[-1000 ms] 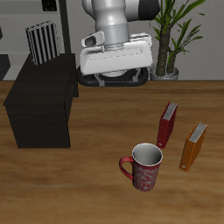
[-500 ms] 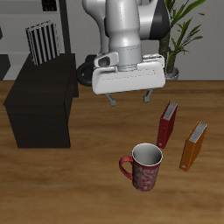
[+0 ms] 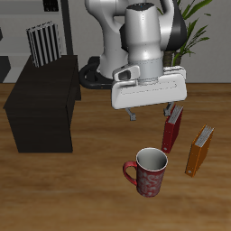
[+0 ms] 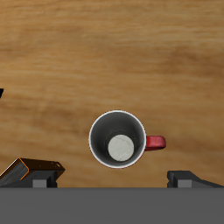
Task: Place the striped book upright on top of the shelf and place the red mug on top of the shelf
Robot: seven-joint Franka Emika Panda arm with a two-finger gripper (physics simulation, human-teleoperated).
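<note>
The red mug (image 3: 149, 171) stands upright on the table near its front edge, handle pointing sideways. In the wrist view the red mug (image 4: 117, 146) lies straight below, showing its grey-white inside. My gripper (image 3: 151, 112) hangs well above the mug and slightly farther back, open, with nothing between its fingers (image 4: 188, 179). The striped book (image 3: 41, 45) stands upright at the back of the dark shelf (image 3: 41, 104), on its flat top, far from the gripper.
A plain red book (image 3: 172, 129) stands just under and beside the gripper. An orange book (image 3: 199, 150) stands a little nearer the front edge; its edge (image 4: 26, 165) shows by one finger. A potted plant (image 3: 180, 41) is behind the arm.
The arm has swung away from the shelf, toward the table's front, and now hangs over the mug. The mug and books have not moved.
</note>
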